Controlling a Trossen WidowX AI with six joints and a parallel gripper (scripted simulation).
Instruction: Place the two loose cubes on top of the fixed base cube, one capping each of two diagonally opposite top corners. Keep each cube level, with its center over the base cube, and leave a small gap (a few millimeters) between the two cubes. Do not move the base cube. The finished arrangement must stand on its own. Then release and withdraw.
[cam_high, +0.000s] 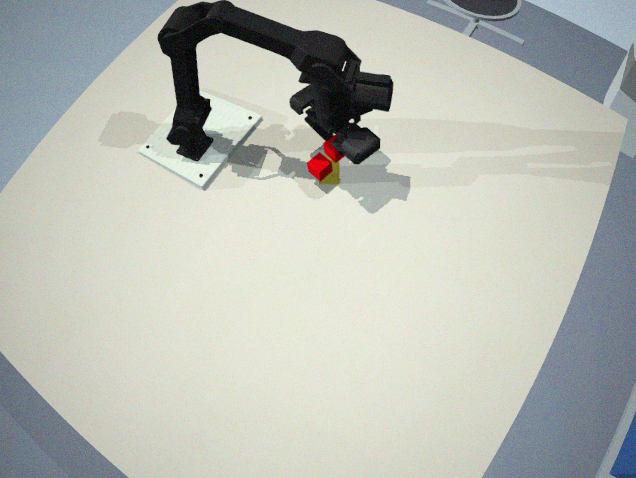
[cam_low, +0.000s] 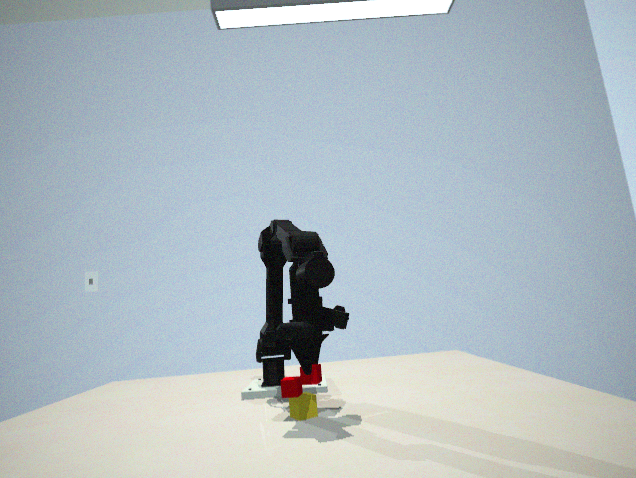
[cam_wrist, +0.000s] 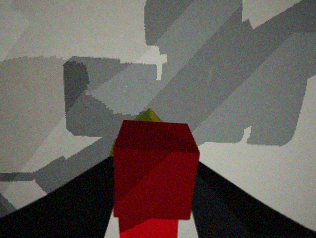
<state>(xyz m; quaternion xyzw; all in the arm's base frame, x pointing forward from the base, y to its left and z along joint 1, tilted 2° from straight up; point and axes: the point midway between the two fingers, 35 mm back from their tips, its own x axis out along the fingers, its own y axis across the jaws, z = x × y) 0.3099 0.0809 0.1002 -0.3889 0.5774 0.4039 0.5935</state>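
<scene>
Fingers of the black gripper (cam_high: 343, 145) are closed partway on a red cube (cam_wrist: 155, 172), pinching it from two sides; in the wrist view the dark fingers flank it left and right and its top face is level. Only a small tip of the yellow cube (cam_wrist: 149, 116) peeks out beyond it there.

Going left to right in the top view: a pale base plate (cam_high: 239, 120) lies toward the far left corner of the tabletop (cam_high: 308, 334), with the arm (cam_high: 257, 33) rising from it and arching over to the right. Next comes the second red cube (cam_high: 319, 166), sitting on the yellow cube's left top corner and overhanging it. The yellow cube (cam_high: 331, 175) stands on the tabletop in the far half, nearer the far edge than the near one. The held red cube (cam_high: 333, 148) is just beyond and to the right of the placed one, above the yellow cube's opposite side.

In the side view the placed cube (cam_low: 291, 386) rests on the yellow cube (cam_low: 303, 406), and the held cube (cam_low: 312, 375) hangs slightly higher; whether it touches the yellow cube cannot be made out.
</scene>
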